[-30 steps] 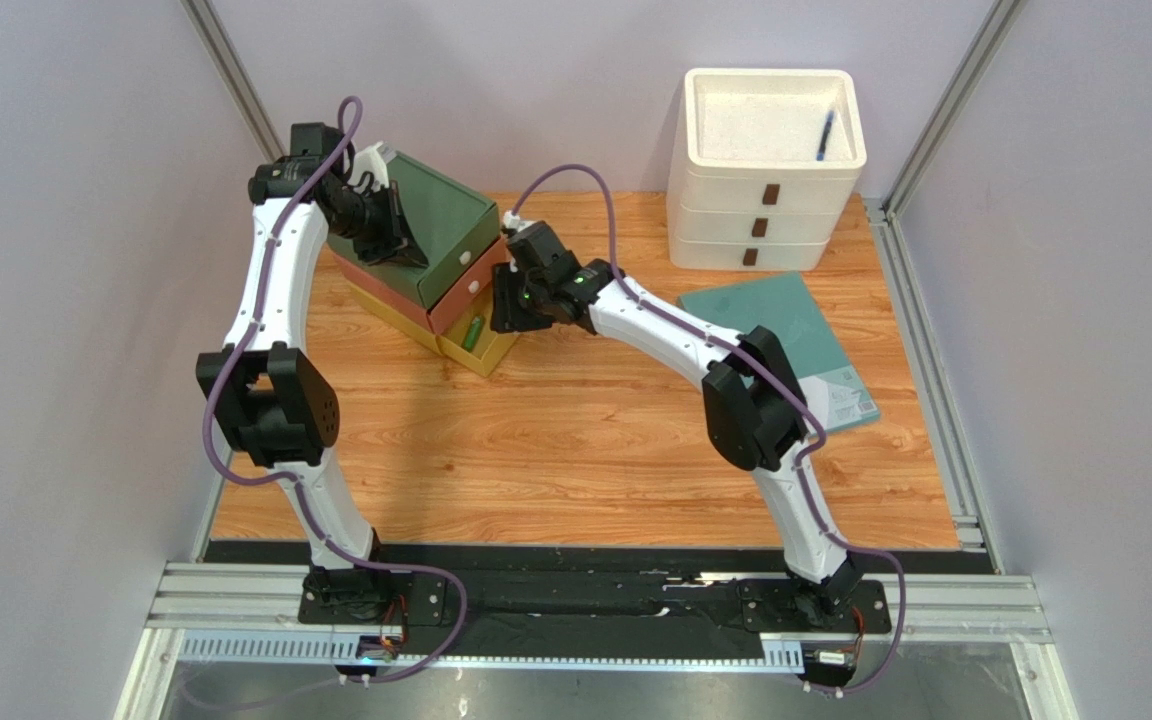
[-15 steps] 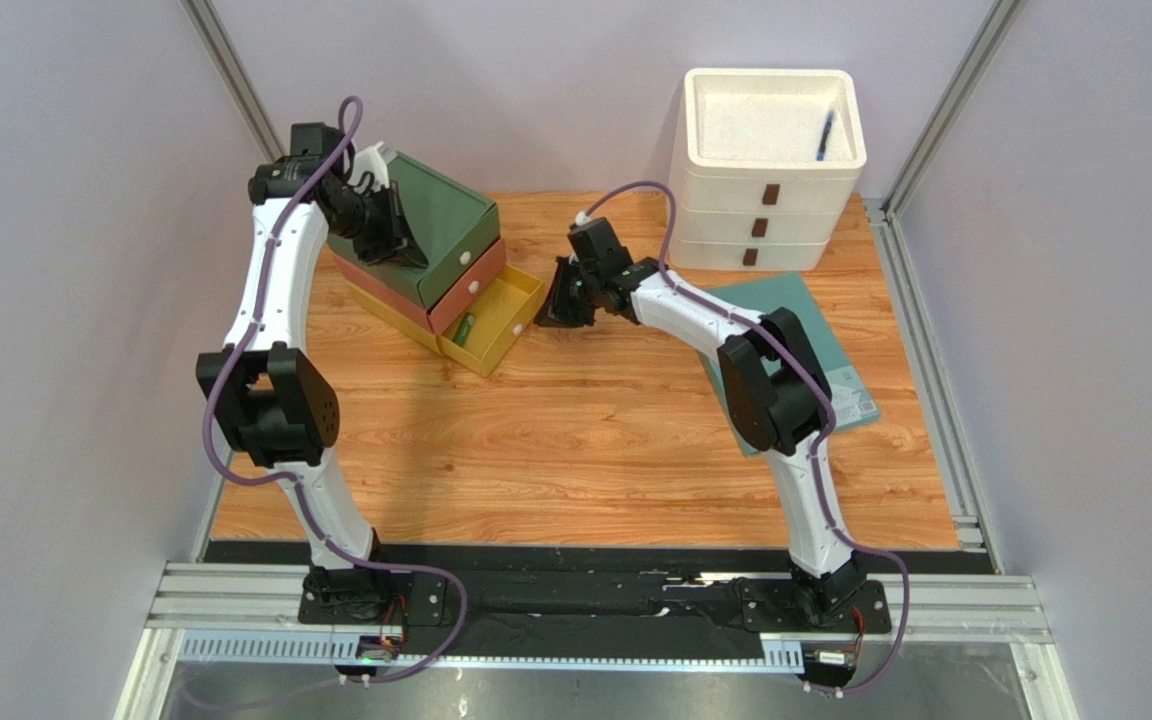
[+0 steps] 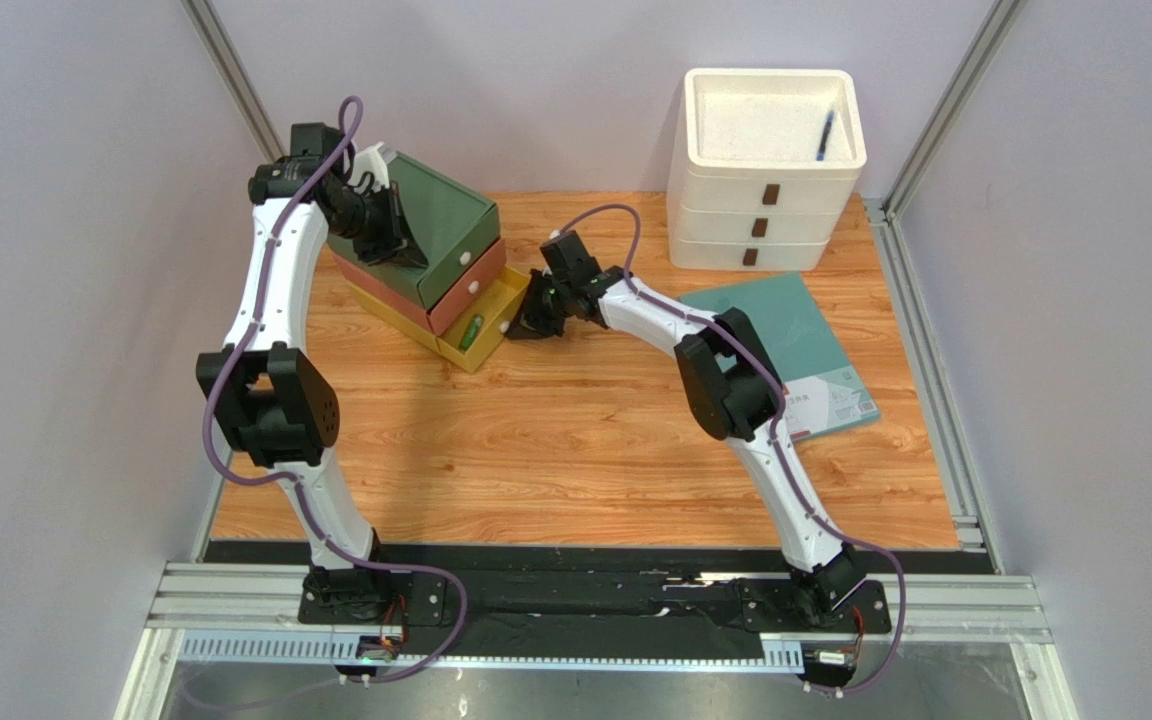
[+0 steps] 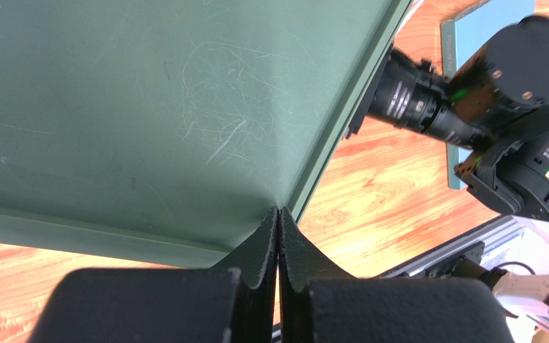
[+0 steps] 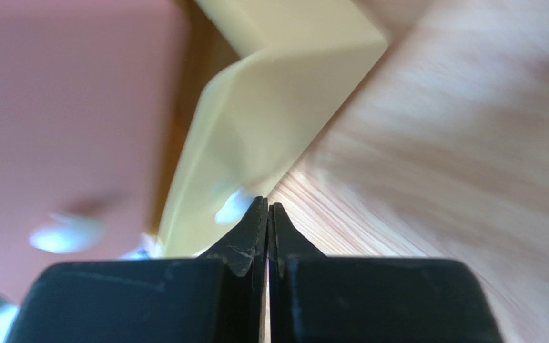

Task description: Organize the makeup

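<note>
- Your right gripper [image 5: 268,214], fingers pressed together on nothing, is pushing at the middle of the front of the half-open yellow drawer [image 3: 489,312]. Pushing off-centre there is risking a skewed, jammed drawer.
- Your left gripper [image 4: 278,221], likewise pinched empty, is bearing on the green top box [image 4: 148,107]. A slip there is risking the stack sliding.
- The bright green tube [image 3: 465,336] is lying inside that drawer, and a hard shove is risking trapping it.
</note>
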`<state>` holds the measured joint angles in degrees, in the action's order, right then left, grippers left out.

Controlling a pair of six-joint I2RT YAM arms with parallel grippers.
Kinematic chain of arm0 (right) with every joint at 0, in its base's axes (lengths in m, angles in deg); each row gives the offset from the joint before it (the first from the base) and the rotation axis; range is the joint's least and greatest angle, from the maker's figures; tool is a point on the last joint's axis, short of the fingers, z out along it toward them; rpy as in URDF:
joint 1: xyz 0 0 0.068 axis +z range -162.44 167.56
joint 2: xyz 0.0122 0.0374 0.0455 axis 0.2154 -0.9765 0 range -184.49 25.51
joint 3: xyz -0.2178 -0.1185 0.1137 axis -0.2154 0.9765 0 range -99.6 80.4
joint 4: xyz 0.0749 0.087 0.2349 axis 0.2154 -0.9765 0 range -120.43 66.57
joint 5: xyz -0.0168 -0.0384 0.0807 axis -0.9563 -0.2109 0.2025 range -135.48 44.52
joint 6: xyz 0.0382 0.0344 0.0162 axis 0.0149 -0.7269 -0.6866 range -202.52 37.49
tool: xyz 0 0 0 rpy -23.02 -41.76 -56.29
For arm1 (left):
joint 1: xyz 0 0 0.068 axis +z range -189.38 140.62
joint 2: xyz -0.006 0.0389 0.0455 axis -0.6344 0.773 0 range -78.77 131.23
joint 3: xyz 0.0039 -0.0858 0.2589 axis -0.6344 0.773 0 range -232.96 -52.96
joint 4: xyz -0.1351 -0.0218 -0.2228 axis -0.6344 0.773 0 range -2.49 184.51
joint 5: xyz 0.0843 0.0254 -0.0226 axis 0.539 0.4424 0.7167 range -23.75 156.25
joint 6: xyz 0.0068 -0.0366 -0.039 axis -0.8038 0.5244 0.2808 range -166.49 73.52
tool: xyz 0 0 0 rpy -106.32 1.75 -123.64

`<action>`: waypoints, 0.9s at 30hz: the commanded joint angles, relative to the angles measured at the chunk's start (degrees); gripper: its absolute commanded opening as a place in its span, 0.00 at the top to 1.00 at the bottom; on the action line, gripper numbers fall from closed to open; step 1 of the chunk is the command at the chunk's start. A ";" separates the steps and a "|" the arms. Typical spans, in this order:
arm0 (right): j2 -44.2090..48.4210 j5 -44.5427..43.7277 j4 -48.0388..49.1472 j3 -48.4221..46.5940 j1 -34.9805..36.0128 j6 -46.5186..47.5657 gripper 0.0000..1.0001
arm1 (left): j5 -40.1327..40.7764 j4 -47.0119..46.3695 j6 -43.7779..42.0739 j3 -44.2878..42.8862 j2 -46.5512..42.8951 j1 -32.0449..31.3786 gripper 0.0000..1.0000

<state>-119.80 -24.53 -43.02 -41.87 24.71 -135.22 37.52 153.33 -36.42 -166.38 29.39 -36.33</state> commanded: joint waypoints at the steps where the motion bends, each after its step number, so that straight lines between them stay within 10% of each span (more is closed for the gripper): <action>1: -4.17 2.43 4.83 -9.20 1.44 -5.38 1.00 | 6.94 8.97 -3.39 3.21 4.34 0.03 1.00; 27: 1.71 3.66 15.82 -3.57 1.70 -7.67 1.00 | 7.37 8.80 -3.47 3.39 4.17 -0.06 1.00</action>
<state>-118.05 -22.43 -31.18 -39.05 26.31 -140.40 37.54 153.28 -36.42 -166.38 29.39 -36.33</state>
